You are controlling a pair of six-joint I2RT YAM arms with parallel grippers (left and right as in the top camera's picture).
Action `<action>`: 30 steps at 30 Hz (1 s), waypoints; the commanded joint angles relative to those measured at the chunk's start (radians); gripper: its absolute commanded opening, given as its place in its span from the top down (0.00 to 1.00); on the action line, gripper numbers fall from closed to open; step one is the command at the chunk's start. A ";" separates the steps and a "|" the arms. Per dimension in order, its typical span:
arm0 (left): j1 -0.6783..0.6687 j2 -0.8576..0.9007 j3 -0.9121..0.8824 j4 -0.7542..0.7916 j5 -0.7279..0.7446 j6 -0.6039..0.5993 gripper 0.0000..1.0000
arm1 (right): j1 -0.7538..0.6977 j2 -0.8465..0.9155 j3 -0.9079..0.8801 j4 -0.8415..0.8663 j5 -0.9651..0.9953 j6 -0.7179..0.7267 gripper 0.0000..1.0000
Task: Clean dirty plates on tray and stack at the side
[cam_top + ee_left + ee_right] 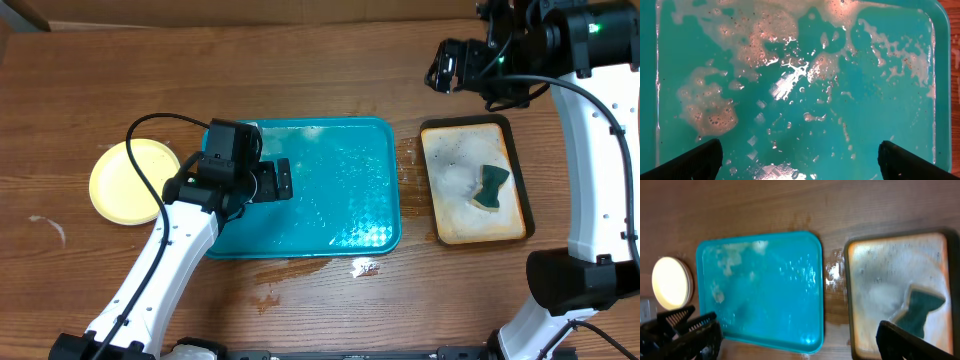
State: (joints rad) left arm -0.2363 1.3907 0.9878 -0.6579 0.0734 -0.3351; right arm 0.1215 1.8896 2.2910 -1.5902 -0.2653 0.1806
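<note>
Wet patch: a dark film of water [300, 268] lies on the brown wooden table [330, 60], along the near rim of the tray.
Left gripper: the black left gripper [283, 181] hangs over the left half of the tray, pointing right along it. In the left wrist view its two fingertips [695, 160] sit at the bottom corners, spread wide with nothing between them.
Tray: the large teal-blue rectangular plastic tray [385, 215] lies flat at the middle of the table. Its long axis runs left to right and its short sides face the plate and the beige tray.
Foam: white soapy foam [710, 107] covers patches of the tray floor.
Plate: a pale yellow-green round plate [125, 185] rests on the table just left of the tray. Whether others lie under it cannot be told.
Beige tray: a smaller dark-rimmed beige tray [500, 225] sits just right of the teal one. Its long axis runs near to far, and a green sponge [490, 187] lies in it.
Right gripper: the right gripper [440, 65] hovers high over the far right of the table. Its jaws are wide apart and empty.
</note>
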 commanded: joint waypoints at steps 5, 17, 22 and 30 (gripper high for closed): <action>-0.005 -0.005 0.010 0.004 -0.006 0.010 0.00 | -0.010 -0.023 0.021 0.116 0.022 -0.135 0.00; -0.006 -0.005 0.010 0.004 -0.006 0.010 0.00 | -0.010 -0.253 0.021 0.091 0.179 -0.141 0.00; -0.006 -0.005 0.010 0.004 -0.006 0.010 0.00 | -0.010 -0.410 0.021 0.102 0.243 -0.142 0.00; -0.006 -0.005 0.010 0.004 -0.006 0.010 0.00 | -0.010 -0.669 -0.046 0.205 0.272 -0.216 0.00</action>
State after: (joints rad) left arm -0.2363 1.3907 0.9878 -0.6579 0.0734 -0.3351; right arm 0.1177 1.2877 2.2833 -1.4101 -0.0181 0.0177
